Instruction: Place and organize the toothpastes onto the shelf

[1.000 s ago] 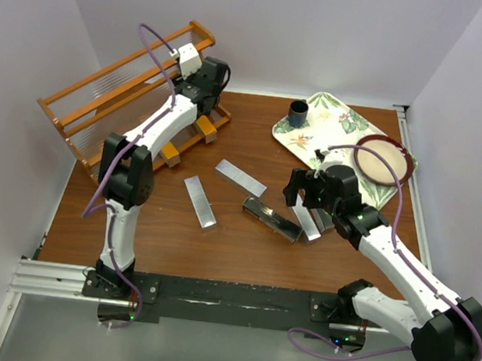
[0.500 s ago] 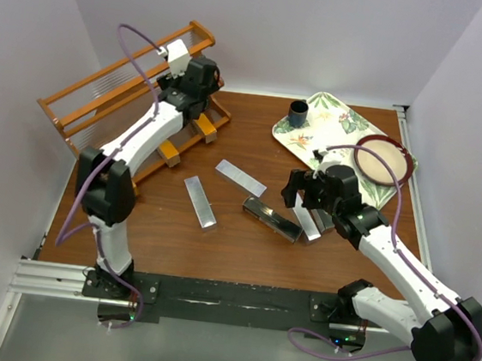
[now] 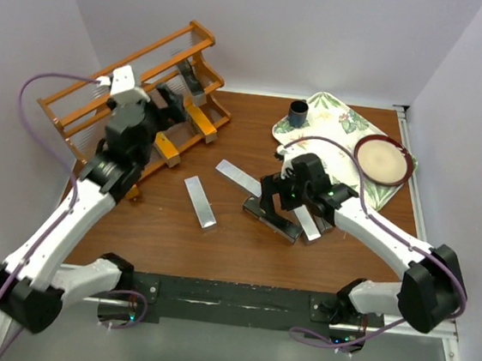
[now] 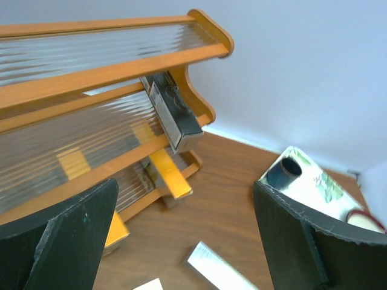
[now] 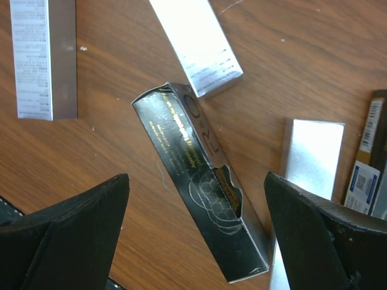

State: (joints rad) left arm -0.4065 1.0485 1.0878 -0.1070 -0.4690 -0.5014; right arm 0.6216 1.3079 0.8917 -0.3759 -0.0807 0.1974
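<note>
Risk noted: right gripper (image 5: pixel 193 232) spread wide over black carton (image 5: pixel 199 205) lying askew right of shelf (image 4: pixel 121 69); left gripper (image 4: pixel 181 241) agape, empty, facing shelf. Likely to spin into neighbouring silver cartons (image 5: pixel 311 157) if pinched off-axis.

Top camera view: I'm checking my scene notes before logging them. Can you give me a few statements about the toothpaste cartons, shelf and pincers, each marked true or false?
1. The right pincer hangs open over the black carton on the table. True.
2. The left pincer grips a carton. False: it is open and empty, facing the shelf.
3. The dark cup stands on the floral tray. True.
4. Every carton sits on the shelf. False: several lie on the table, such as a silver carton.
</note>
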